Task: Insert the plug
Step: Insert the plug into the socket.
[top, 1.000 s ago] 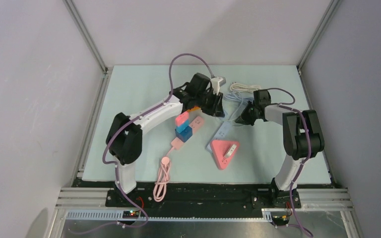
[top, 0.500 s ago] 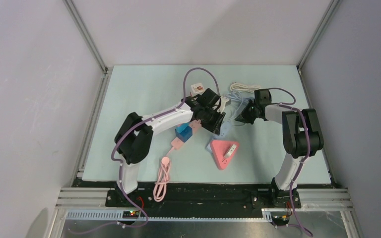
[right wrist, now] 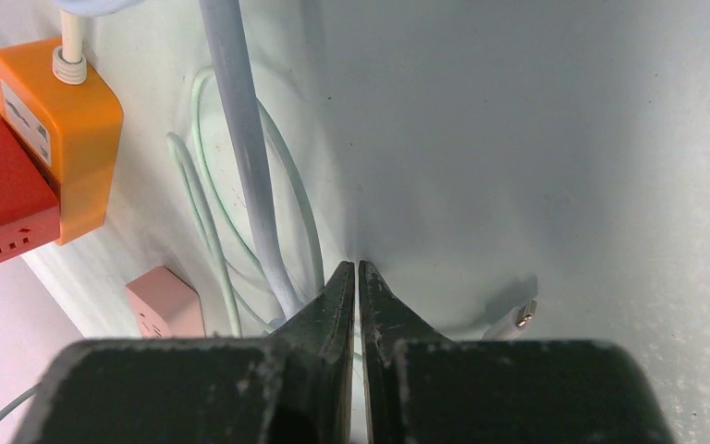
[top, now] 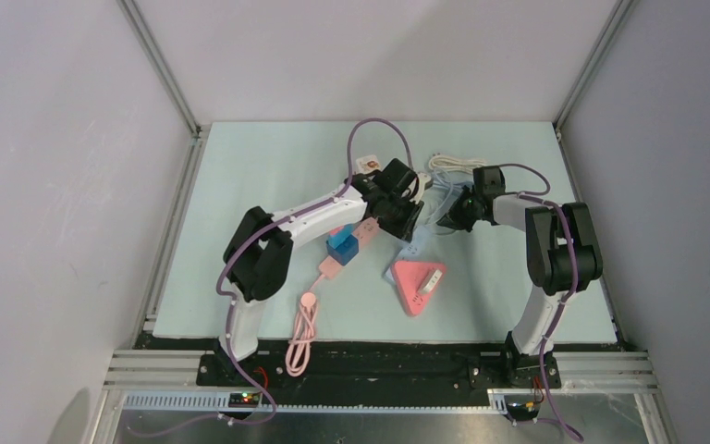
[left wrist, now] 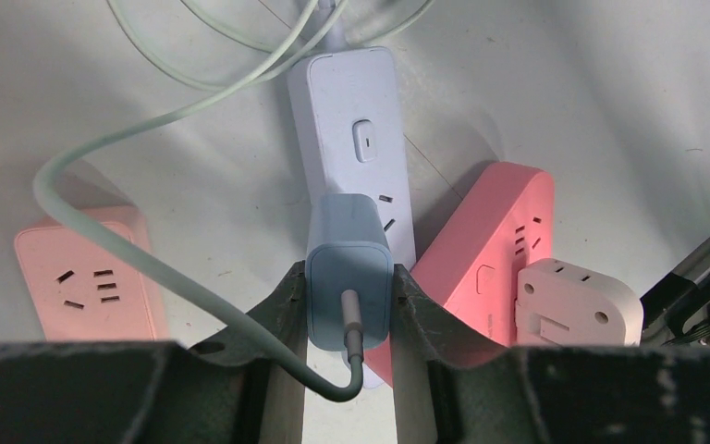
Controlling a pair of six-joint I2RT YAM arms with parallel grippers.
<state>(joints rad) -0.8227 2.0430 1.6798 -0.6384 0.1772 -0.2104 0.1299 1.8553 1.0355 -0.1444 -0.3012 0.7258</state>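
My left gripper (left wrist: 349, 274) is shut on a light blue plug (left wrist: 349, 242) with a pale green cable (left wrist: 148, 250) coming out of its back. The plug stands over the near end of a pale lavender power strip (left wrist: 356, 139), right by its sockets; whether the pins are in is hidden. In the top view the left gripper (top: 405, 218) sits over the strip (top: 413, 246). My right gripper (right wrist: 358, 268) is shut and empty, tips down on the mat beside the strip's thick lavender cord (right wrist: 245, 139); it also shows in the top view (top: 447, 220).
A pink triangular strip (left wrist: 499, 231) with a cream adapter (left wrist: 578, 301) lies right of the plug. A pink socket block (left wrist: 83, 277) lies left. Orange (right wrist: 60, 134) and red (right wrist: 0, 203) cube sockets, a white adapter (top: 368, 165), coiled cables (top: 453, 165), a pink cable (top: 305, 324).
My left gripper has carried the plug from high at the back down and forward onto the lavender strip. The white adapter it hid is now showing. The right arm has barely moved.
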